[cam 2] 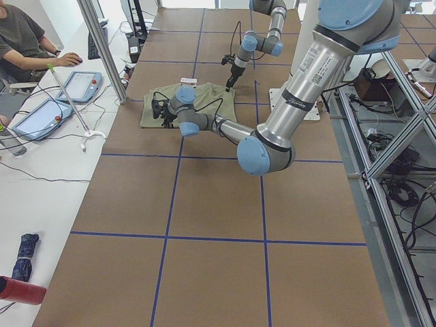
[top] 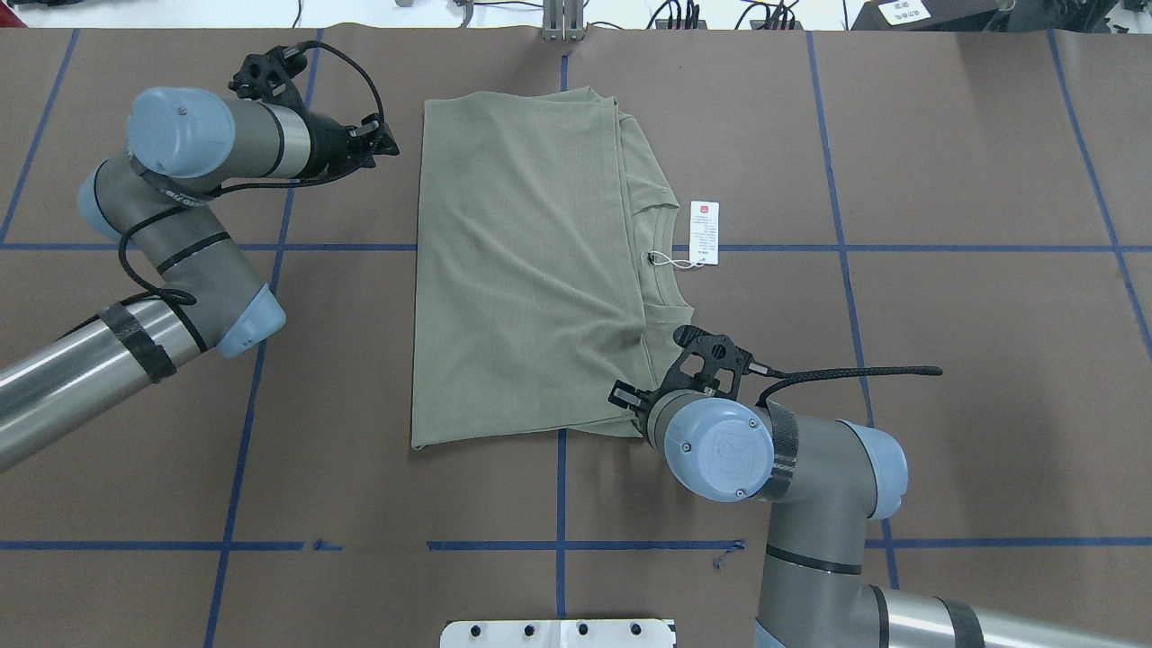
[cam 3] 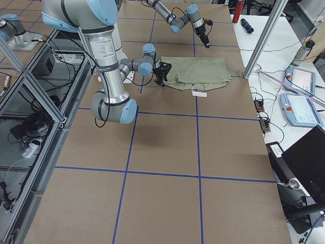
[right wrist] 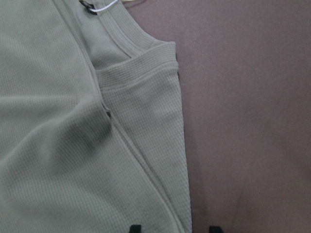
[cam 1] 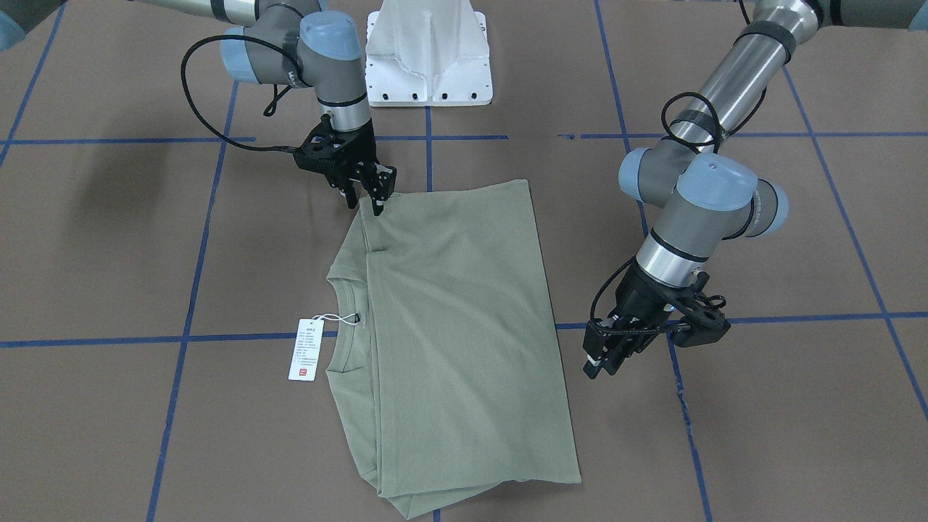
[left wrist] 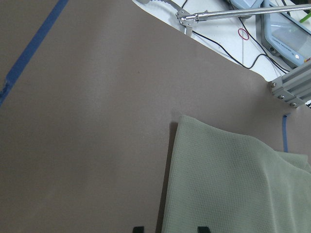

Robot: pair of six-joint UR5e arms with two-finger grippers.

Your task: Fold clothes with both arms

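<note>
Brown table [top: 945, 378]: one folded shirt [top: 522, 270], one tag [top: 705, 232], two arms [top: 180, 270] [top: 810, 468].

Shirt [cam 1: 457, 312]: sage green, fine waffle knit, ribbed neckline
Hang tag [cam 1: 306, 350]: white, red mark, grey print
Tabletop [cam 1: 783, 435]: brown, blue tape grid
Left arm [cam 1: 732, 80], right arm [cam 1: 279, 43]: grey metal, light blue joint caps, black cables
Left gripper [cam 1: 596, 368], right gripper [cam 1: 370, 201]: black
Pedestal [cam 1: 428, 65]: white

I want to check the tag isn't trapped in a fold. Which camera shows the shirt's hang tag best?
Front-facing view: the tag lies whole and largest beside the shirt, red mark showing. Overhead shows it whole but smaller; side views, a white speck; the right wrist view, only its string; the left wrist view, nothing.
</note>
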